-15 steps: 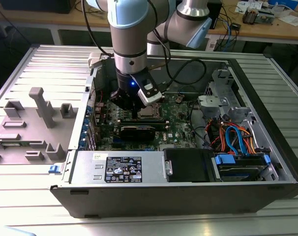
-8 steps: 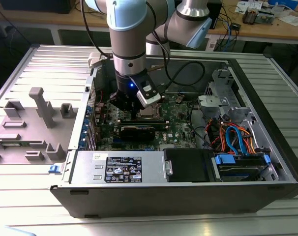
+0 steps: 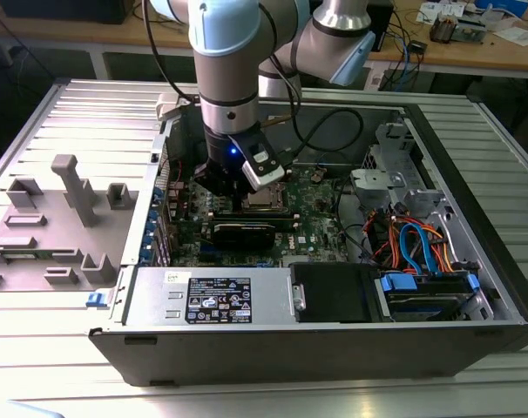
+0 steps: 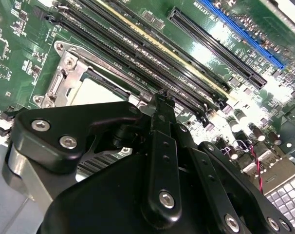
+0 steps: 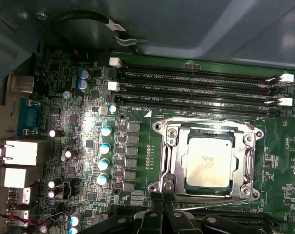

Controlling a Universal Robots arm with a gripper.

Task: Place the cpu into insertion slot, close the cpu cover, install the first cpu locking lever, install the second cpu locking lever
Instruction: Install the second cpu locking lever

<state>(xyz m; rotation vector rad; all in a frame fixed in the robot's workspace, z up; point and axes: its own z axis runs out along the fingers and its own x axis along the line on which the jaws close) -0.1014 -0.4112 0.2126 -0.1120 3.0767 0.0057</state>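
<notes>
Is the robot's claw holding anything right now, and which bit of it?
Nothing seems held. The gripper has its fingers together, tips by the edge of the cpu cover, over the cpu.

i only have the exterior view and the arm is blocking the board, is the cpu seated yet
Observer: Yes. In the first wrist view the cpu lies flat inside its metal frame, silvery top up.
Operator: cover up or down
Observer: Down. The cpu cover lies flat around the chip, which shows through its window.
Operator: so where is the hand exactly
Observer: The hand is at one corner of the cover, beside a thin wire lever that runs along that side.
</notes>
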